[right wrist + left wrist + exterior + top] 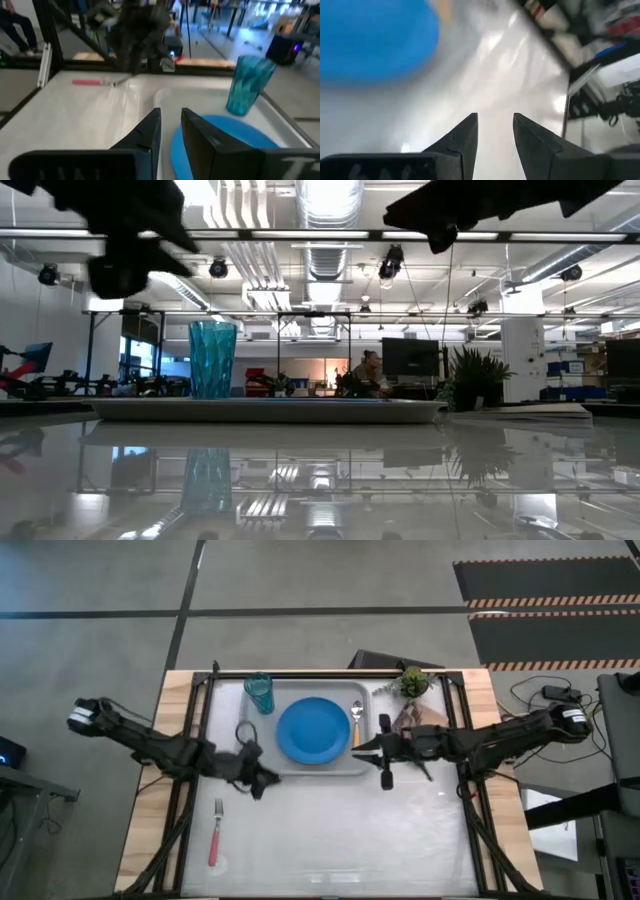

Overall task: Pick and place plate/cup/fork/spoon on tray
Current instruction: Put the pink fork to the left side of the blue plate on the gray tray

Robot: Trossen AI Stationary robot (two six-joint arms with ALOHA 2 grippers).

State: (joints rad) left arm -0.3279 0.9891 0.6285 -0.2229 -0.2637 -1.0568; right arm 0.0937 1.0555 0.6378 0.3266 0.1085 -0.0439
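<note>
On tray — plate, cup, spoon

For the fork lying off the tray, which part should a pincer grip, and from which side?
Grip the fork on its pink-red handle, near the middle, coming straight down from above. It lies flat on the table, alone, tines toward the tray, so only a top-down pinch across the slim handle seems workable. The left pincer is nearer; it is empty and slightly open.
</note>
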